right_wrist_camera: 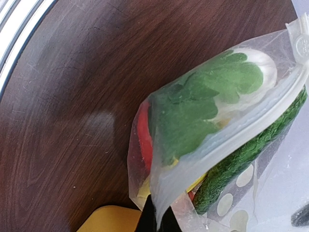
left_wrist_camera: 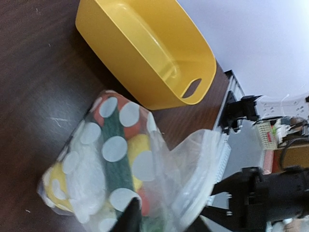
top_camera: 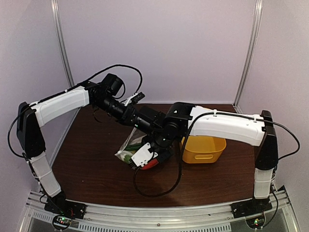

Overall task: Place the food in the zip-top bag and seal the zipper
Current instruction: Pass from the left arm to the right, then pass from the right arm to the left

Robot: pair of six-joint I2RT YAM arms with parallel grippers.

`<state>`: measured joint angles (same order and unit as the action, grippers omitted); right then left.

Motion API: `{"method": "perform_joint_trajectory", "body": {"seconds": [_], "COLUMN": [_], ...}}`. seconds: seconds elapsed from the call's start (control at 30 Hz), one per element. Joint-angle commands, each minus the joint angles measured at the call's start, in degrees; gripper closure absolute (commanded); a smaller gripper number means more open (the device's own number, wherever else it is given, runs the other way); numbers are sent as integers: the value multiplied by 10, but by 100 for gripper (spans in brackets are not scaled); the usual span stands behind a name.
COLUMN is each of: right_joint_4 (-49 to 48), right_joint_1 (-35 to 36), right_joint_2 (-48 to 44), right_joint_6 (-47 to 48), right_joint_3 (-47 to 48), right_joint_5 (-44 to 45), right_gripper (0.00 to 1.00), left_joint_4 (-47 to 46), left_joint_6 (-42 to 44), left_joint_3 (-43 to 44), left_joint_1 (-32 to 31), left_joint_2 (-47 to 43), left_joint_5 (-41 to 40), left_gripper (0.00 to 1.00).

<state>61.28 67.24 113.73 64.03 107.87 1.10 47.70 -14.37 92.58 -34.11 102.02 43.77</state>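
The right gripper (right_wrist_camera: 154,220) is pinched shut on an edge of the zip-top bag (right_wrist_camera: 166,174), below its zipper (right_wrist_camera: 251,118). The cucumber (right_wrist_camera: 241,162) lies lengthwise along the zipper, with leafy greens (right_wrist_camera: 203,101) on the strip's other side. The left gripper (left_wrist_camera: 161,222) is partly open. The bag sits mid-desk (right_wrist_camera: 72,121), just beside the yellow basket (left_wrist_camera: 145,63).

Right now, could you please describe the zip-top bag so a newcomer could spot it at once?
On the dark wooden table, look beside the yellow basket. The bag lies there: clear plastic printed with white dots, with green, red and yellow toy vegetables inside. Unlike the basket, it is see-through.
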Motion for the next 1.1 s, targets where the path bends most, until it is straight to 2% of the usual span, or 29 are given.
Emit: {"method": "perform_joint_trajectory", "body": {"seconds": [0.0, 0.1, 0.2, 0.23, 0.27, 0.33, 0.47, 0.63, 0.73, 0.83, 0.93, 1.07], "right_joint_4": [19, 19, 11, 7, 6, 4, 14, 29, 38, 39, 35, 31], "right_joint_1": [4, 4, 3, 3, 3, 2, -2, -6, -10, -17, -20, -20], "right_joint_2": [0, -6, -15, -17, -19, -21, -27, -26, -28, -37, -49, -58], "right_joint_6": [-19, -34, -46, -48, -50, -53, -59, -71, -75, -84, -90, -94], "right_joint_3": [49, 65, 65, 64, 65, 71, 95, 131, 140, 135, 123, 103], "right_joint_5": [-21, -32, -33, -33, -34, -34, -53, -69, -73, -82, -92, -96], "right_gripper": [100, 100, 100, 100, 100, 100, 100, 100, 100, 100, 100, 100], "left_joint_4": [-22, -105, -217, -256, -301, -364, -425, -430, -449, -481, -500, -529], "left_joint_6": [13, -6, -26, -33, -39, -48, -49, -32, -14, 10, 25, 12], "left_joint_3": [3, -80, -212, -264, -316, -408, -544, -602, -618, -621, -610, -615], "left_joint_1": [7, 7, 7, 6, 6, 5, 1, -2, -3, -3, -3, -3], "left_joint_2": [-49, -153, -294, -342, -394, -486, -631, -694, -687, -650, -591, -562], "left_joint_5": [-129, -228, -305, -320, -321, -318, -295, -272, -272, -238, -186, -176], "left_gripper": [52, 35, 20, 16, 5, 2, 7, 21, 27, 33, 46, 47]}}
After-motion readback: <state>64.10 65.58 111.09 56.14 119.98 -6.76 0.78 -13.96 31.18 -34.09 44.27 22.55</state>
